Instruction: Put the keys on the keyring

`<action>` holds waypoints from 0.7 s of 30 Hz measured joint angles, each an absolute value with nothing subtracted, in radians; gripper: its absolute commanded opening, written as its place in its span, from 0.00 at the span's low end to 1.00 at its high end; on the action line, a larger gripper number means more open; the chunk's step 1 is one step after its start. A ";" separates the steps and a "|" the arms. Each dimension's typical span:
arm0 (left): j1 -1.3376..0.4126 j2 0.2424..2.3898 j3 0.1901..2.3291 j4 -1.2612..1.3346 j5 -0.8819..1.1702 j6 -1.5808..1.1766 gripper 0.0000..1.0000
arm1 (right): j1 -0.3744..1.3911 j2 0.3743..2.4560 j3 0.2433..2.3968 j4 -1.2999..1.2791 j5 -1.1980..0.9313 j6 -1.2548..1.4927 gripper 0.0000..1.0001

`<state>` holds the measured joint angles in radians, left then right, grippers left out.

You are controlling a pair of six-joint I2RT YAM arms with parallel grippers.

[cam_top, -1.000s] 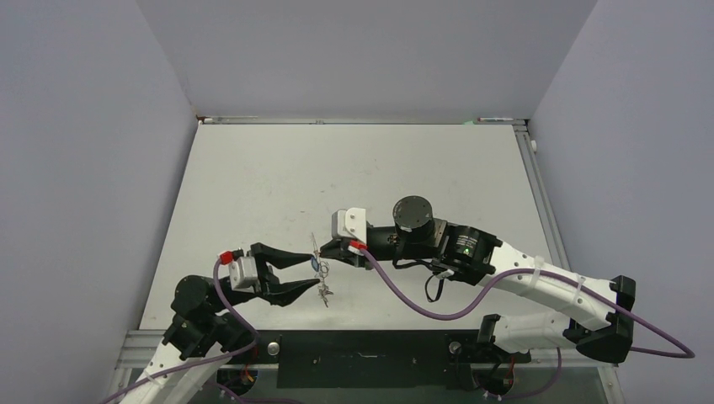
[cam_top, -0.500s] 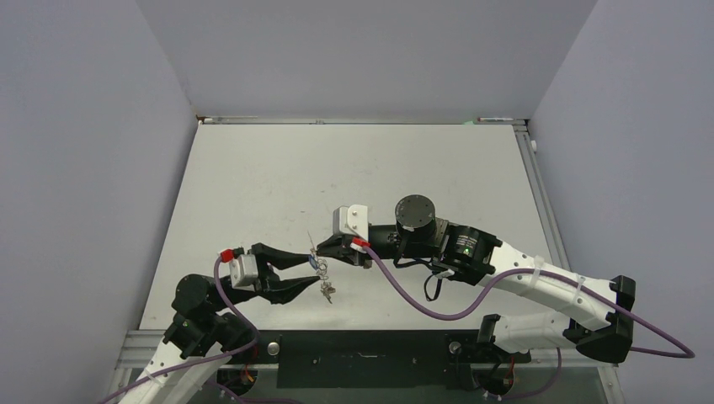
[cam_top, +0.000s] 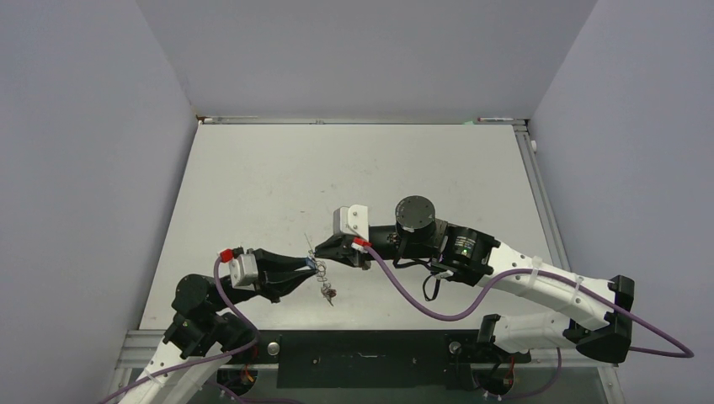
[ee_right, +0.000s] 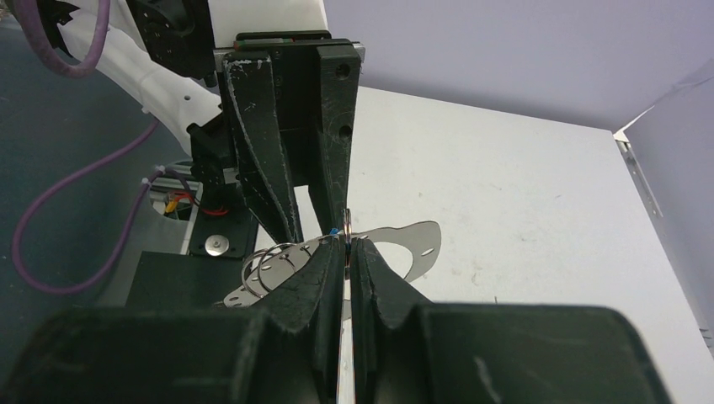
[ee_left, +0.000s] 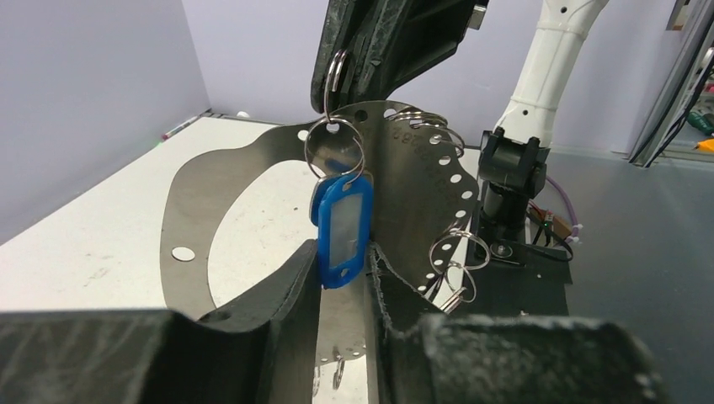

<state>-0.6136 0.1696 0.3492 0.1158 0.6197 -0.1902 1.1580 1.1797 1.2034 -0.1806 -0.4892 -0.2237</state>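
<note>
Grey sheet metal, flat and ring-shaped, with a wide central hole and small punched holes along the rim: the keyring (ee_left: 412, 189) stands on edge, off the table (cam_top: 253, 185); a small wire ring on its upper rim is pinched between the closed fingers of the right gripper (ee_right: 347, 246). Count: one plate; at least four wire split rings (ee_left: 455, 248) on its rim; a blue plastic key tag (ee_left: 341, 227), hanging from a ring just below the right fingertips; a small dark cluster (cam_top: 327, 293) dangles just beyond the left fingertips, too small to count. Both arms reach high and level; the left gripper (ee_left: 343, 252) meets the right tip to tip; its fingers (ee_left: 282, 286) flank the blue tag closely; whether they actually pinch it cannot be told.
</note>
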 measured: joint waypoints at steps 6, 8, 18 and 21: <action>-0.614 0.167 0.349 0.114 0.611 -0.180 0.00 | 1.158 1.180 1.192 -0.173 -0.490 -0.223 0.05; -0.614 0.162 0.349 0.113 0.609 -0.179 0.00 | 1.158 1.180 1.188 -0.173 -0.489 -0.223 0.05; -0.614 0.145 0.349 0.102 0.610 -0.170 0.00 | 1.158 1.172 1.170 -0.182 -0.473 -0.225 0.05; -0.614 0.143 0.350 0.097 0.609 -0.164 0.00 | 1.158 1.166 1.170 -0.189 -0.472 -0.228 0.05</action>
<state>-0.6136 0.1429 0.3496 0.0975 0.6090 -0.1642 1.1580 1.1660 1.1698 -0.1886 -0.4717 -0.2276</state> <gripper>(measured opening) 0.015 0.064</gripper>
